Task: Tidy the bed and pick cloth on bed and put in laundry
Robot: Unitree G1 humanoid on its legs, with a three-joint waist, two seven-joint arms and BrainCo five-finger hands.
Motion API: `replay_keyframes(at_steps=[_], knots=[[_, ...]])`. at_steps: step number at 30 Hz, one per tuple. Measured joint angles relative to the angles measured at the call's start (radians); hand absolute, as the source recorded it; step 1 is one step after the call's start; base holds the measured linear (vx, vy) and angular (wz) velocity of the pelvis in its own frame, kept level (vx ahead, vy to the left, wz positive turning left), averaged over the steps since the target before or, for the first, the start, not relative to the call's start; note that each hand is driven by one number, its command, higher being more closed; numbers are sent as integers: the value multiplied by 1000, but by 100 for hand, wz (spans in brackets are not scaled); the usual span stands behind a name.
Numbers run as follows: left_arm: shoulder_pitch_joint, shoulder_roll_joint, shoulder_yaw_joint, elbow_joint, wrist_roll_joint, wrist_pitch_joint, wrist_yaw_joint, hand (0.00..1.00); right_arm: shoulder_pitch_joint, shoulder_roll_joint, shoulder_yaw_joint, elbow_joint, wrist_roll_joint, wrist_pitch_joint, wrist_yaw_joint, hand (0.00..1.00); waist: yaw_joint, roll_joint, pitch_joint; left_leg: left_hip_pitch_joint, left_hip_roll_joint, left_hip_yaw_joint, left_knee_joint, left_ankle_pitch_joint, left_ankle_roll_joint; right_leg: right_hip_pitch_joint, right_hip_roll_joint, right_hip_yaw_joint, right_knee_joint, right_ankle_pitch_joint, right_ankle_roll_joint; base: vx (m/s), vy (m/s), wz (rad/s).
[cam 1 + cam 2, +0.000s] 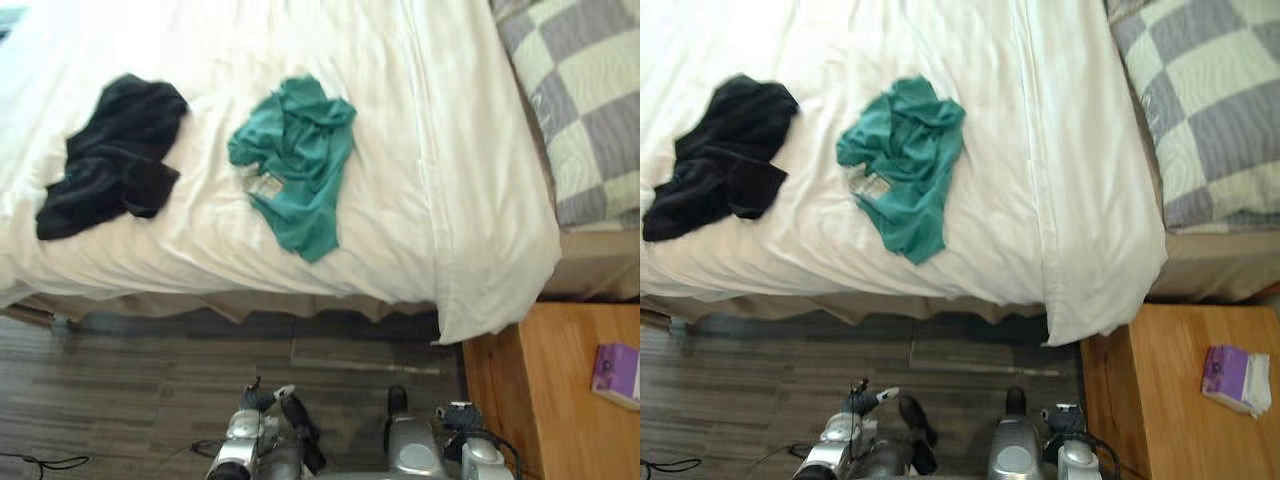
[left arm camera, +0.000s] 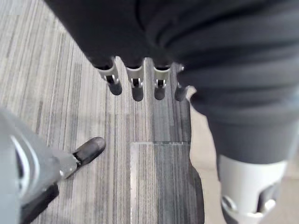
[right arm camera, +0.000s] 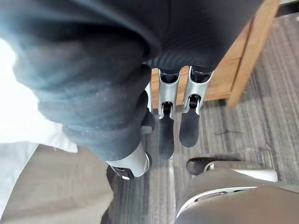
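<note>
- Teal shirt (image 1: pixel 297 160) lies crumpled mid-bed on the white duvet (image 1: pixel 440 150), with a black garment (image 1: pixel 110 155) bunched well apart to its left. Both are yet to be gathered for the laundry.
- Left hand (image 2: pixel 136 83) hangs over the grey plank floor (image 2: pixel 70 93), fingers straight and empty.
- Right hand (image 3: pixel 167 123) hangs near the wooden nightstand (image 1: pixel 540 400), fingers also straight and holding nothing. Judging by this, no reach has begun.

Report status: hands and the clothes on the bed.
Left hand open, empty, low over floor. Right hand same. Green cloth and black cloth lie apart on bed, untouched. Nothing covering either.
</note>
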Motion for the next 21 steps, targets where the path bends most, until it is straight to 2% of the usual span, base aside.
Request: replay_keyframes(at_steps=[5, 6, 8, 9, 11, 12, 13, 15, 17, 18, 19, 20, 21], knots=[[42, 6, -1, 7, 26, 3, 0, 0, -2, -10, -6, 55, 1, 22, 1, 0, -1, 11, -31, 57, 6, 1, 0, -12, -15, 58, 9, 2, -22, -5, -4, 21, -6, -6], [55, 4, -1, 7, 25, 3, 0, 0, -2, -12, -11, 68, 11, 26, 2, 0, 0, 11, -37, 62, 10, 10, 22, -30, -22, 60, 9, 15, -14, -11, -3, -3, 14, -24], [68, 1, 0, 9, 16, 4, 2, 0, 1, -15, -33, 86, 32, 34, 1, 0, 10, 8, -37, 24, 31, 6, 166, -95, -29, 58, -10, 39, 12, -36, 3, -6, 25, -19], [63, 3, 1, 7, 11, 5, 4, 0, 12, -20, -49, 109, 48, 39, -2, 0, 13, 2, -39, -24, 46, -39, 296, -119, -36, 54, -30, 42, 43, -56, 6, 0, 0, 0], [61, -1, 1, 5, -13, 2, 13, 0, 38, -19, -76, 117, 52, 51, -7, 0, 11, -5, -40, -86, 66, -90, 441, -132, -48, 58, -60, 45, 59, -60, 9, -34, 45, 7], [64, -4, 1, 5, -24, 2, 23, 0, 48, -20, -109, 118, 50, 60, -8, 0, 12, 10, -45, -120, 102, -91, 540, -185, -52, 65, -66, 53, 58, -57, 7, -18, 119, -10], [64, -3, 2, 5, -24, 1, 24, 0, 50, -24, -119, 118, 50, 61, -8, 0, 11, 13, -46, -127, 127, -93, 575, -208, -46, 65, -66, 59, 58, -57, 11, -15, 165, -22], [64, 1, 2, 5, -24, 1, 29, 0, 59, -28, -138, 121, 50, 61, -8, 0, 7, 12, -47, -153, 193, -151, 618, -230, -36, 66, -82, 69, 59, -63, 41, 11, 229, -10], [55, 1, 0, 4, -25, -2, 29, 0, 64, -28, -141, 122, 51, 67, -12, 0, -7, 1, -51, -207, 256, -295, 568, -228, -40, 39, -131, 85, 80, -73, 90, 122, 357, 15], [51, 1, -1, 4, -26, -2, 29, 0, 65, -29, -142, 124, 51, 68, -15, 0, -7, -2, -53, -217, 263, -334, 542, -227, -40, 26, -147, 95, 89, -72, 102, 157, 458, 6], [47, 1, -10, 4, -27, -2, 31, 0, 66, -37, -141, 124, 51, 67, -24, 0, -7, -1, -54, -230, 268, -415, 492, -225, -36, 6, -182, 116, 96, -72, 146, 182, 564, 0], [44, 11, -29, 5, -27, -2, 34, 0, 66, -39, -141, 128, 50, 67, -26, 0, -8, -7, -60, -246, 258, -448, 500, -190, -190, 0, -220, 133, 90, -72, 148, 207, 599, 6], [35, 28, -41, 4, -28, -2, 36, 0, 63, -33, -142, 138, 50, 66, -27, 0, -9, -29, -67, -267, 220, -438, 551, -221, -198, 5, -250, 150, 66, -72, 153, 223, 597, 19]])
